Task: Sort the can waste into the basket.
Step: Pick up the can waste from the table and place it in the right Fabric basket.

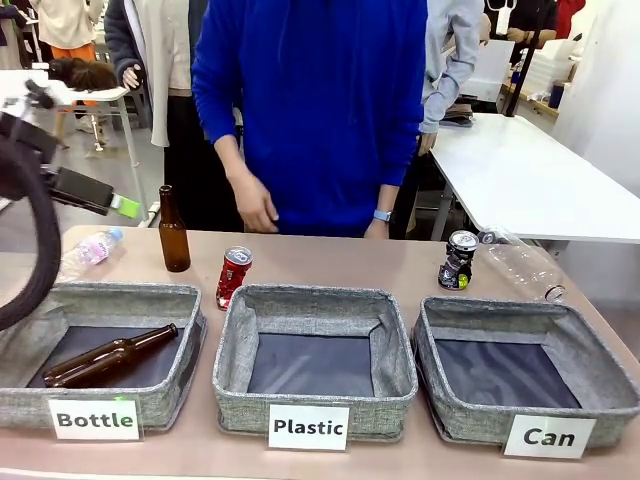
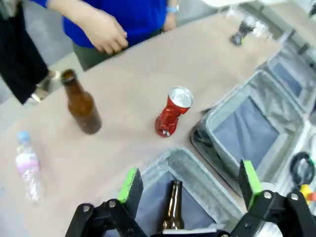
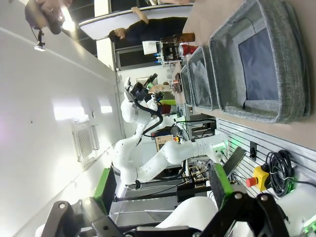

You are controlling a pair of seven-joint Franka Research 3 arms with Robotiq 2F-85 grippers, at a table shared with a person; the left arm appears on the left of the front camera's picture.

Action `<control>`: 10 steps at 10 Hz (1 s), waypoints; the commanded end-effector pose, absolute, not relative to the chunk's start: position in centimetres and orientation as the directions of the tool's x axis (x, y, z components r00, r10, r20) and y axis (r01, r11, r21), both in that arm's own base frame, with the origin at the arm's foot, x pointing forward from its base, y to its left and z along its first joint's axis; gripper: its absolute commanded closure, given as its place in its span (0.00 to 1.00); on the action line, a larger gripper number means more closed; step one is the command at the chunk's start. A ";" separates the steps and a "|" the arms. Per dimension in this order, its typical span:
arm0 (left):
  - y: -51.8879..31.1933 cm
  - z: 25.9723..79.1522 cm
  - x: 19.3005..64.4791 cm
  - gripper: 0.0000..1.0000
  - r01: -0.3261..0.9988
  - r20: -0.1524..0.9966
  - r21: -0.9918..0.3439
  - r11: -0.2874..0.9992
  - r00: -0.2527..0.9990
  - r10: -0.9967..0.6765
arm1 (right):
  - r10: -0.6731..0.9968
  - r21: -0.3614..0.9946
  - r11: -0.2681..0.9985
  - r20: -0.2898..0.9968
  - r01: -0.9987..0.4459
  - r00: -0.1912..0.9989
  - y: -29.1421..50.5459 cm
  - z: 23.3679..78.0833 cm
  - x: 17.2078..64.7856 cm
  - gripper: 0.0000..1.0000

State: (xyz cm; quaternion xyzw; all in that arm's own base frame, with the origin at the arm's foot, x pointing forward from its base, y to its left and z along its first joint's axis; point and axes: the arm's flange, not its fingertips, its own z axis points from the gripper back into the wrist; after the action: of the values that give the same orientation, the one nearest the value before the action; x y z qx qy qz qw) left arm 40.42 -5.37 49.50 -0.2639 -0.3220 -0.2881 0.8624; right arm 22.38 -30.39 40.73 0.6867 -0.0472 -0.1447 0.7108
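The left gripper (image 2: 189,177) hangs above the Bottle basket (image 1: 30,400), its jaws spread wide and holding nothing, likely ready to grab. The red can (image 1: 234,276) stands on the bench (image 1: 330,250) just behind the left corner of the Plastic basket (image 1: 235,400). The black can (image 1: 459,260) stands just behind the Can basket (image 1: 470,420), where both cans belong; nothing is in that basket yet. The right gripper (image 3: 160,180) is off beside the bench, jaws spread too
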 end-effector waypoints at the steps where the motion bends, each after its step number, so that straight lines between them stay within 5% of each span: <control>1: -8.0 48.9 45.7 0.00 0.742 0.702 -0.191 0.642 0.561 -0.439 | -0.268 0.992 0.008 -0.122 0.129 0.956 -30.4 40.9 22.3 0.00; 4: -5.5 48.4 47.8 0.00 0.723 0.690 -0.259 0.641 0.603 -0.401 | -0.268 0.992 0.008 -0.122 0.129 0.956 -30.4 40.9 22.3 0.00; 7: 7.9 47.8 40.9 0.00 0.647 0.778 -0.381 0.660 0.611 -0.149 | -0.268 0.992 0.008 -0.122 0.129 0.956 -30.4 40.9 22.3 0.00; 10: 17.0 44.5 35.4 0.00 0.492 0.723 -0.530 0.691 0.688 0.065 | -0.268 0.992 0.008 -0.122 0.129 0.956 -30.4 40.9 22.3 0.00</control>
State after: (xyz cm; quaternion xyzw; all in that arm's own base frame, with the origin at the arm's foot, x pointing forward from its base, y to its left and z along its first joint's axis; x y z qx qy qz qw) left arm 35.34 16.11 45.45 -0.3573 -0.3849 -0.1528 0.8372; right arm 22.37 -30.40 40.70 0.6869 -0.0471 -0.1451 0.7106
